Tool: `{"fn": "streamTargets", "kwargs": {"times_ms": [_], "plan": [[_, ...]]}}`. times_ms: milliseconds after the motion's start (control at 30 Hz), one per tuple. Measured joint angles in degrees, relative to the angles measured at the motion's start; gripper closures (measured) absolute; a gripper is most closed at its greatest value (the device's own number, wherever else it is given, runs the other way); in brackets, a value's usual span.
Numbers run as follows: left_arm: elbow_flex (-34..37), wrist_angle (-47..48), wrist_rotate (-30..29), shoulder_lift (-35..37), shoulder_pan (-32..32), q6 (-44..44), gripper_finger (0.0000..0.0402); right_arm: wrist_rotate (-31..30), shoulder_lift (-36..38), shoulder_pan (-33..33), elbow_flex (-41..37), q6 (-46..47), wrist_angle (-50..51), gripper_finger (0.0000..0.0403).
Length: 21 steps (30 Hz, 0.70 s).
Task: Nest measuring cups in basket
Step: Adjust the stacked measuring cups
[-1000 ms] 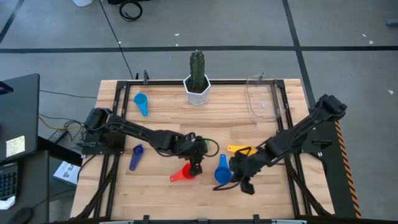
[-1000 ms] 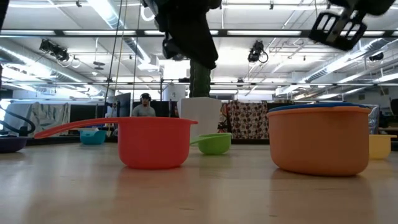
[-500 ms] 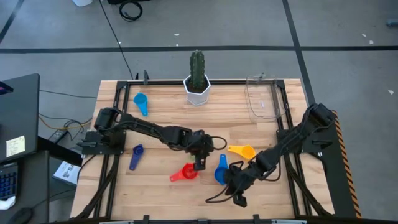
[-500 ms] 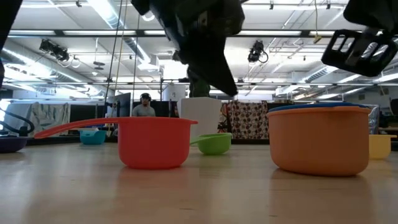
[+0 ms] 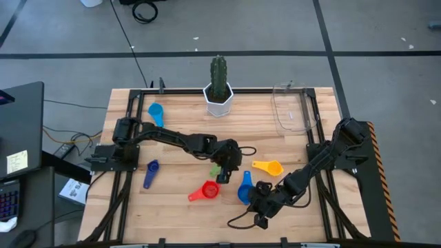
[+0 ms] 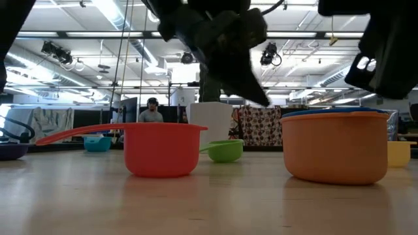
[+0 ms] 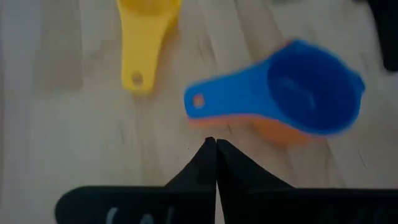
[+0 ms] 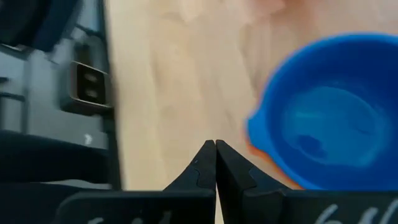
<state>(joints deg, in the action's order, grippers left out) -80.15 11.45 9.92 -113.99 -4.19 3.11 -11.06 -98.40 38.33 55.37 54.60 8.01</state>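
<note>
Left gripper (image 7: pixel 215 146) above table centre, fingers pressed together, empty. Right gripper (image 8: pixel 215 149) fingers pressed together, empty, at 5 o'clock of blue cup (image 5: pixel 244 189) stacked in orange cup (image 6: pixel 337 147). Basket (image 5: pixel 291 108) at 1 o'clock, well apart.

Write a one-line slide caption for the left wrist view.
Shut left gripper hovers empty above the wooden table, facing a blue measuring cup nested in an orange one, beside a yellow cup.

arms: 2, dark, slim, jointed links
left gripper (image 7: pixel 216 163): black fingers tapering to points
right gripper (image 8: pixel 216 165): black, notched inner edges
cables: black, looping along each arm
</note>
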Motion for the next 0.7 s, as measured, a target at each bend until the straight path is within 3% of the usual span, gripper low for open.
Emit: {"fn": "streamTargets", "kwargs": {"times_ms": [333,433,700], "plan": [[-0.06,-3.89,9.45,-0.48,3.08,8.18,0.0398,-5.01,-0.90,0.47,-0.02,3.88,4.11,0.0399],[-0.06,-3.47,9.80,-0.48,3.54,8.53,0.0398,-7.06,-1.04,0.42,-0.05,4.59,6.28,0.0399],[-0.06,-2.74,9.82,-0.48,3.35,8.47,0.0399,-5.70,-1.04,0.10,-0.04,5.85,10.37,0.0399]]}}
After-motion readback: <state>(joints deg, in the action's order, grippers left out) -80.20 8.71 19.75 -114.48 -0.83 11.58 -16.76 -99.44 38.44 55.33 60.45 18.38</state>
